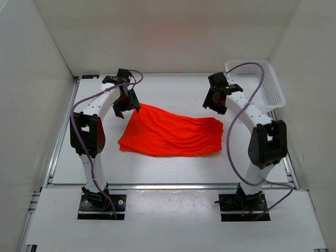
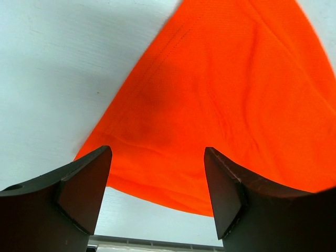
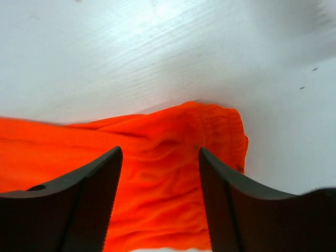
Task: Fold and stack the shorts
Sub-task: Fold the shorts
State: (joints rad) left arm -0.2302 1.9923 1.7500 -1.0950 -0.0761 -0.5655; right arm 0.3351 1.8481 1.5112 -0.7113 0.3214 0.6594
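Observation:
The bright orange-red shorts (image 1: pixel 170 132) lie folded and flat on the white table between the two arms. My left gripper (image 1: pixel 126 106) hovers above their far left corner, open, with the cloth (image 2: pixel 210 105) below the jaws and nothing between them. My right gripper (image 1: pixel 215 105) hangs over the far right end, where the gathered waistband (image 3: pixel 210 131) shows under its open jaws, also holding nothing. No drawstring shows.
A white plastic basket (image 1: pixel 262 84) stands at the far right corner, behind my right arm. White walls enclose the table on three sides. A metal rail runs along the table's near edge (image 1: pixel 168 186).

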